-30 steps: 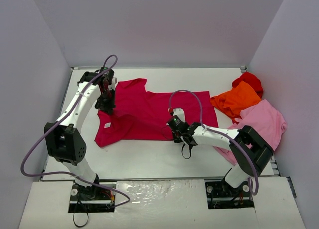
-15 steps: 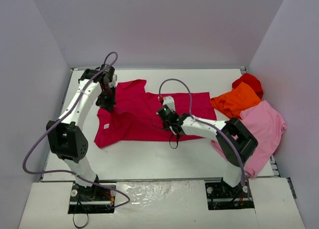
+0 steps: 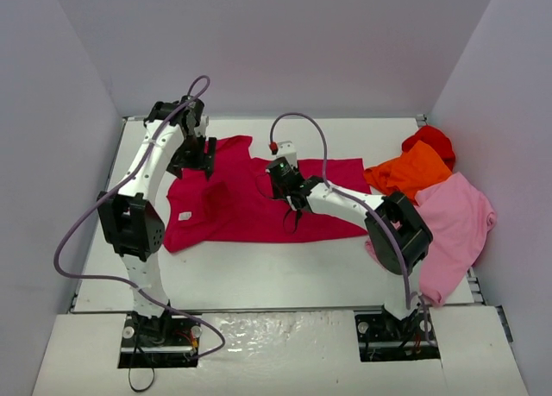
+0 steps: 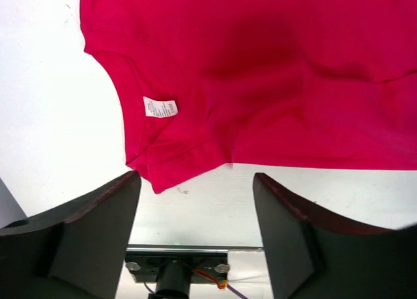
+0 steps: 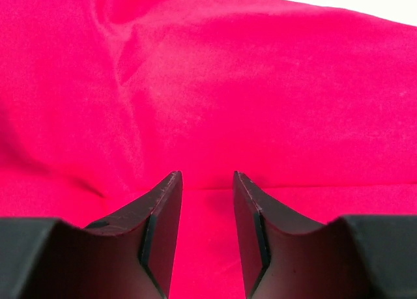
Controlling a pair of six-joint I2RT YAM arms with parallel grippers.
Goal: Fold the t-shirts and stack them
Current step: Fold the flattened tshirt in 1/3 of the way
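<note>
First, locate the crimson shirt point(image 3: 250, 210) spread at table point(image 3: 259, 275) centre, apart from the other shirts point(image 3: 457, 215) at right. Note left gripper point(image 4: 195, 176) wide open, empty, high above its left end; right gripper point(image 5: 206, 175) barely parted, empty, low over mid-cloth. Pinch an edge, not mid-cloth; lift slowly.
</note>
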